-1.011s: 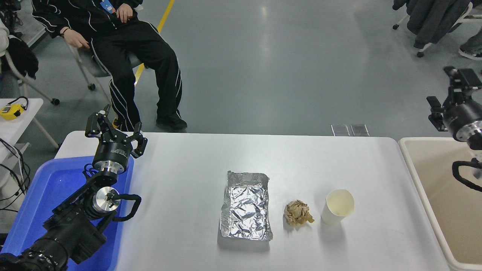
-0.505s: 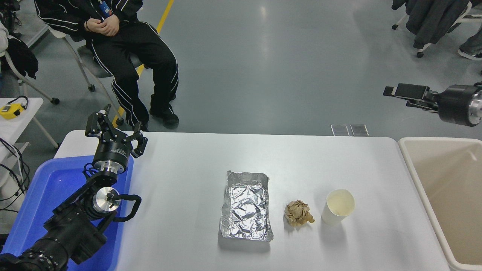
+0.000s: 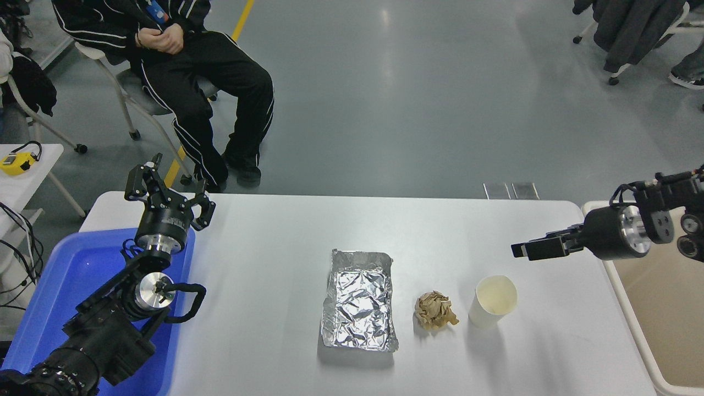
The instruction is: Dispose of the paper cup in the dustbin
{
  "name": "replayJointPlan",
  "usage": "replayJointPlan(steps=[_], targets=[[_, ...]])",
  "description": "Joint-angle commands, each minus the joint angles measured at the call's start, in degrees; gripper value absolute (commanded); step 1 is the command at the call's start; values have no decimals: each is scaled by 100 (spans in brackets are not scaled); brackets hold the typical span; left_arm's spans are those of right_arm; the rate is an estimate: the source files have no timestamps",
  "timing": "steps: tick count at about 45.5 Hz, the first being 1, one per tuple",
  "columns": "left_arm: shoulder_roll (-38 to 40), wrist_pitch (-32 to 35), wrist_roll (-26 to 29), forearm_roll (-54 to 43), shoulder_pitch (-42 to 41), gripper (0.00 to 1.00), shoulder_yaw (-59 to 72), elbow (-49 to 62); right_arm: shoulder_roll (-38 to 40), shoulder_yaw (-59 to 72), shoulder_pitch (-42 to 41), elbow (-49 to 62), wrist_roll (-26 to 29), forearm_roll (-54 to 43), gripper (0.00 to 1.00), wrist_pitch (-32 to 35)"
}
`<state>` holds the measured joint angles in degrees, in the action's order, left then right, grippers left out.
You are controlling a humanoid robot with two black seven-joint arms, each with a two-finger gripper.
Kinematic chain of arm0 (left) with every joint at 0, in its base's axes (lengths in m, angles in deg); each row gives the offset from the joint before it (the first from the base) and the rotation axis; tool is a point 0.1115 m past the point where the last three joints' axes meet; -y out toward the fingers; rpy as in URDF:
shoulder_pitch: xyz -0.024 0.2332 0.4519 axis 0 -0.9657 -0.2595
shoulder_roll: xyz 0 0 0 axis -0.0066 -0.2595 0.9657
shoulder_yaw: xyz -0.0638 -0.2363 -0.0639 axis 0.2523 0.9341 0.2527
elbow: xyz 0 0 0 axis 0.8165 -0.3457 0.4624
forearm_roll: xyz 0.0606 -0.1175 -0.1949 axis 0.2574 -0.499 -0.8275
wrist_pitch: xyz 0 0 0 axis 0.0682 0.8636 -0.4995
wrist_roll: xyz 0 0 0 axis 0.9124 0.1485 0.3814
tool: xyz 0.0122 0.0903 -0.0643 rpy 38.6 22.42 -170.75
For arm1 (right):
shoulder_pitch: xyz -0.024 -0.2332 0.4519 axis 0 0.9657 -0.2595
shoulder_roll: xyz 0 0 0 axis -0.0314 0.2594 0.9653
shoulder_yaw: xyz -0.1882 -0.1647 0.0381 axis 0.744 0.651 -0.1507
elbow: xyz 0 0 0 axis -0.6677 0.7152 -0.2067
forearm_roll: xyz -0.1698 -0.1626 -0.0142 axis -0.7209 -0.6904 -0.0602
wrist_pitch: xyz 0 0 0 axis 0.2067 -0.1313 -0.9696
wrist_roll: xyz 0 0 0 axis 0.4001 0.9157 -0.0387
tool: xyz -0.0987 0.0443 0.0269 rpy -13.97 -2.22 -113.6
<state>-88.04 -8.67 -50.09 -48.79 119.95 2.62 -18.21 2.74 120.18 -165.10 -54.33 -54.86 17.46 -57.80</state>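
Observation:
The paper cup (image 3: 493, 301) stands upright on the white table (image 3: 275, 264), right of centre, its cream inside showing. The beige dustbin (image 3: 628, 324) stands off the table's right end, partly cut off by the picture's edge. My right gripper (image 3: 529, 246) reaches in from the right, pointing left. It is open and empty, hovering above the table just behind and right of the cup, apart from it. My left gripper (image 3: 168, 184) is parked at the far left, open and empty.
A crumpled brown paper ball (image 3: 435, 311) lies just left of the cup. A foil tray (image 3: 360, 301) lies at the table's middle. A blue tub (image 3: 66, 286) sits under the left arm. A person (image 3: 181, 55) sits on a chair beyond the table.
My right arm has swung down and left from high above the dustbin to just behind the cup. The seated person has shifted their legs. The cup has not moved.

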Motion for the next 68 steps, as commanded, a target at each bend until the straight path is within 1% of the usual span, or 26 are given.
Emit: replayJointPlan(steps=[1, 8, 14, 20, 27, 32, 38, 39, 40, 41, 43, 44, 45, 46, 47, 48, 49, 50, 68], targets=[[0, 0, 0, -1, 0, 100, 0, 0, -605, 80, 852, 440, 52, 402, 99, -633], [0, 0, 0, -1, 0, 100, 0, 0, -719, 53, 1133, 835, 52, 491, 99, -782], [0, 0, 0, -1, 0, 100, 0, 0, -737, 71, 1257, 915, 52, 491, 99, -879], [0, 0, 0, -1, 0, 100, 0, 0, -956, 80, 1458, 1055, 52, 491, 99, -1142], [0, 0, 0, -1, 0, 100, 0, 0, -1080, 80, 1564, 1143, 52, 535, 99, -1248], [0, 0, 0, -1, 0, 100, 0, 0, -1080, 115, 1573, 1196, 52, 535, 97, -1441], [0, 0, 0, -1, 0, 100, 0, 0, -1124, 150, 1608, 1223, 43, 526, 86, -1565], [0, 0, 0, -1, 0, 100, 0, 0, -1124, 150, 1608, 1223, 43, 517, 86, -1565], [0, 0, 0, -1, 0, 100, 0, 0, -1124, 150, 1608, 1223, 43, 517, 82, -1573], [0, 0, 0, -1, 0, 100, 0, 0, -1124, 150, 1608, 1214, 34, 508, 82, -1582], [0, 0, 0, -1, 0, 100, 0, 0, -1124, 150, 1608, 1222, 34, 500, 75, -1617], [0, 0, 0, -1, 0, 100, 0, 0, -1124, 159, 1608, 1214, 26, 473, 67, -1696], [0, 0, 0, -1, 0, 100, 0, 0, -1124, 159, 1608, 1214, 17, 465, 61, -1731], [0, 0, 0, 8, 0, 100, 0, 0, -1115, 202, 1600, 1214, -1, 438, 48, -1775], [0, 0, 0, -1, 0, 100, 0, 0, -1115, 290, 1573, 1214, -1, 438, 31, -1776], [0, 0, 0, -1, 0, 100, 0, 0, -1106, 386, 1547, 1214, -1, 438, 9, -1776], [0, 0, 0, -1, 0, 100, 0, 0, -1106, 440, 1547, 1222, -1, 438, 2, -1776], [0, 0, 0, -1, 0, 100, 0, 0, -1106, 475, 1538, 1223, -1, 455, 0, -1784], [0, 0, 0, -1, 0, 100, 0, 0, -1089, 432, 1565, 1293, 8, 535, 0, -1784]])
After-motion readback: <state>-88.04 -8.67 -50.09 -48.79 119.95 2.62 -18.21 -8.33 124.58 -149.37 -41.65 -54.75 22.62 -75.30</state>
